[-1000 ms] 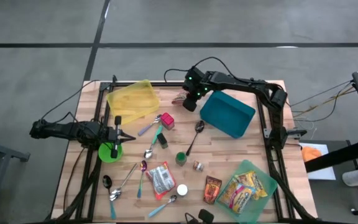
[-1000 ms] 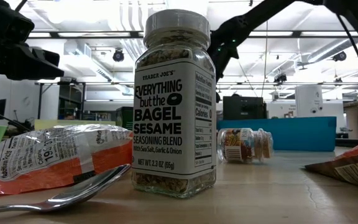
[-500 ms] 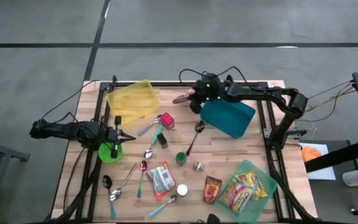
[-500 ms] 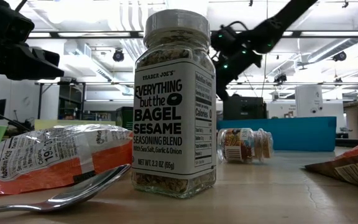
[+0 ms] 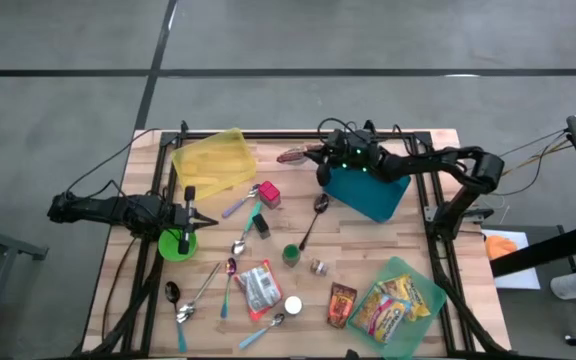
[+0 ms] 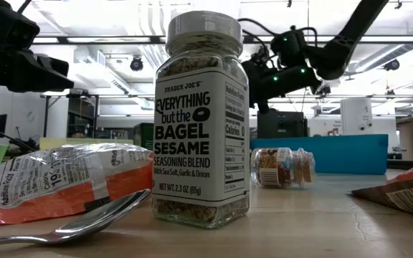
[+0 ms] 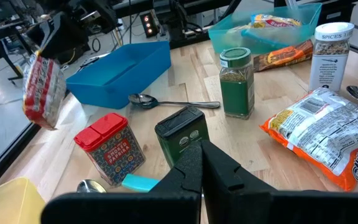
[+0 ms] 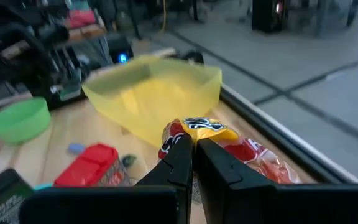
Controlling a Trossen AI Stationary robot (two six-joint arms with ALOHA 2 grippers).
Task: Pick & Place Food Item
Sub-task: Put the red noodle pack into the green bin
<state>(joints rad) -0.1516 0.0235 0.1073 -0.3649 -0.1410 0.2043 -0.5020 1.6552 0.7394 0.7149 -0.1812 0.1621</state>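
Right tool (image 5: 318,157) clamped on red snack packet (image 5: 293,156), aloft between yellow bin (image 5: 213,160) and blue bin (image 5: 368,190). Left tool (image 5: 194,212) closed, empty, over green bowl (image 5: 173,246).

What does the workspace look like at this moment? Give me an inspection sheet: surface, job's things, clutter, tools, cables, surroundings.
Surface: wooden table, crowded.
Job's things: red snack packet held in the air between the yellow bin and the blue bin; green bin holds more packets.
Clutter: spoons, spice jars, red tin, green bowl, seasoning jar, orange bag.
Tools: right tool shut on the red snack packet; left tool shut, empty, above the green bowl.
Cables: black leads run along both arms and off the table's edges.
Surroundings: grey floor; no person seen.
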